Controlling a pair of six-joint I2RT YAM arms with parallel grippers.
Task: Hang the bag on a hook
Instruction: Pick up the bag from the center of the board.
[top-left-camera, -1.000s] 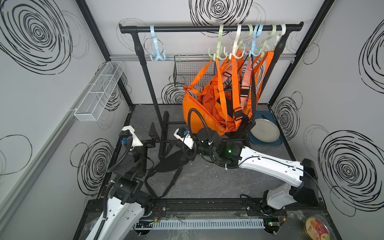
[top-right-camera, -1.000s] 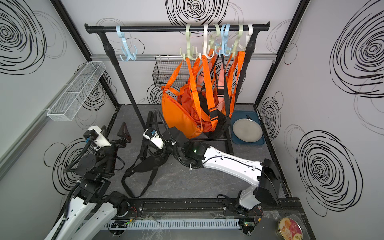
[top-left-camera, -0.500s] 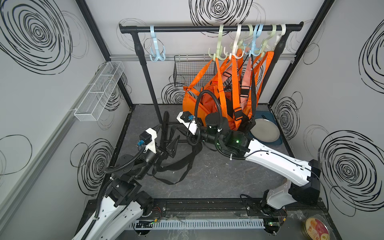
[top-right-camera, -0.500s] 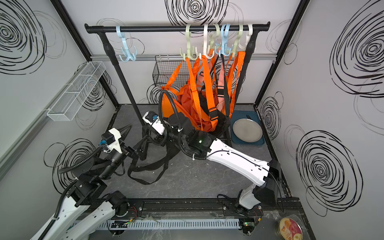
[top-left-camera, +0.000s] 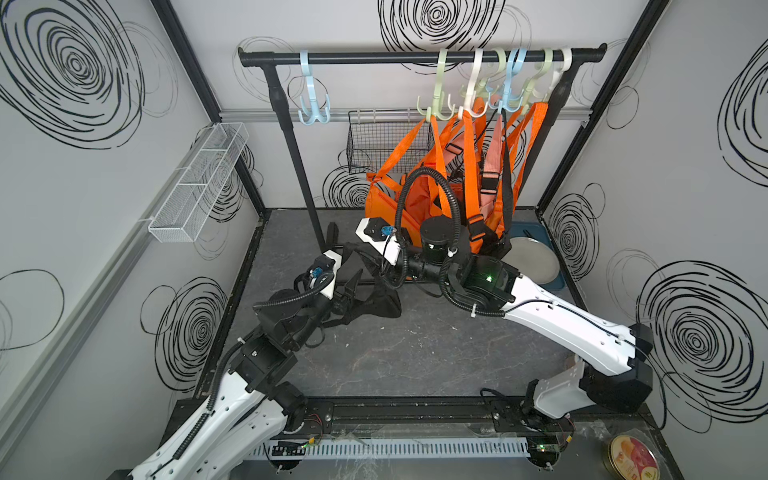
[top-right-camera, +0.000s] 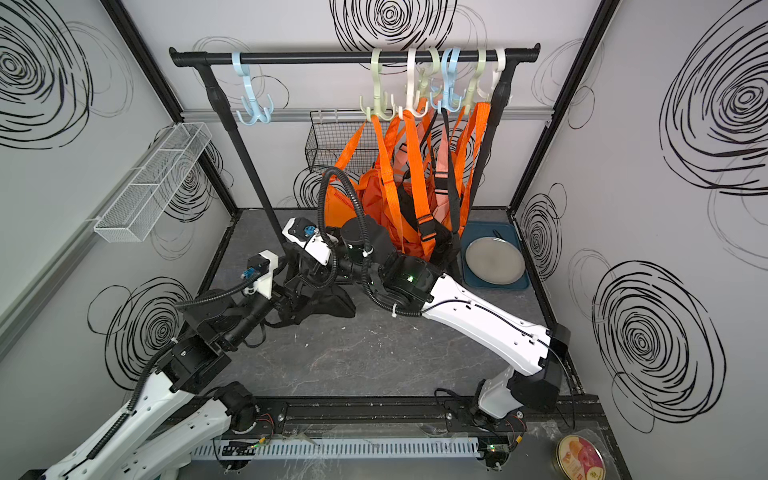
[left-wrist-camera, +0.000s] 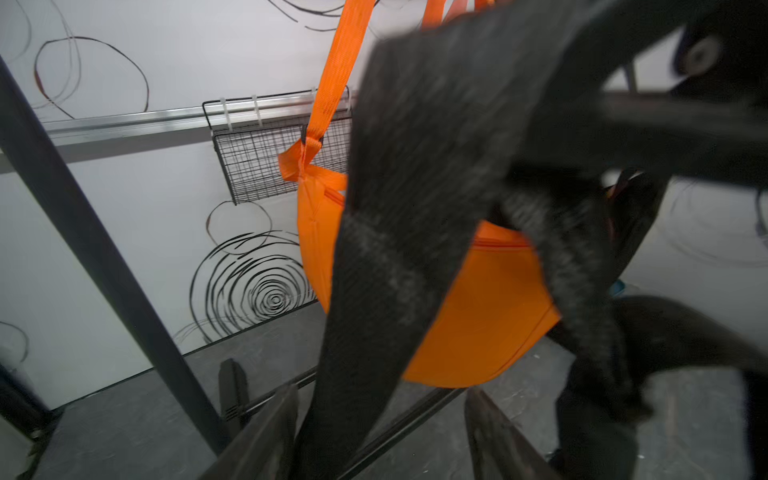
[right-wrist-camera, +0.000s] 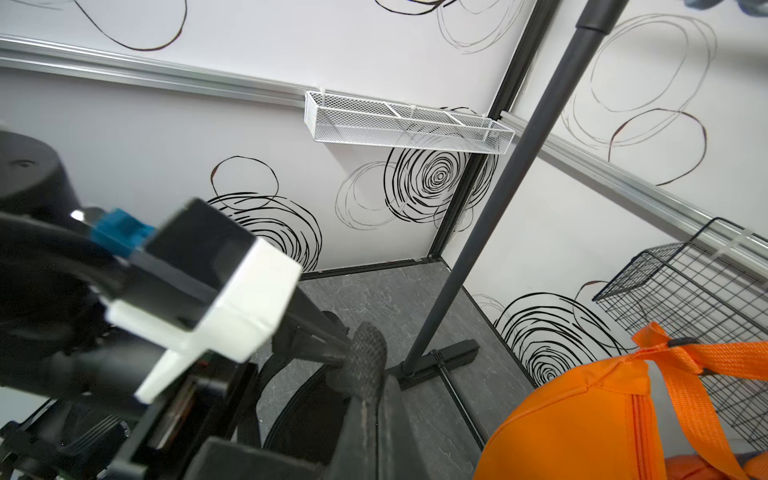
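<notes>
right gripper (right-wrist-camera: 370, 386): jaws together, pinching the strap (right-wrist-camera: 365, 353) at their tips; lower centre of the right wrist view.
left gripper (left-wrist-camera: 380, 392): fingers (left-wrist-camera: 266, 432) apart, the strap passing up between them, unclamped; bottom edge of the left wrist view.
bag (top-left-camera: 374, 307): black, low at centre of a top view, just below both grippers, on no hook.
blue hook (top-left-camera: 313, 108): upper left on the rail (top-left-camera: 374, 56), alone.
other hooks (top-left-camera: 478, 95): bunched upper right, carrying orange bags (top-left-camera: 415, 203).
plate (top-left-camera: 536, 262): right of centre, beside the orange bags.
</notes>
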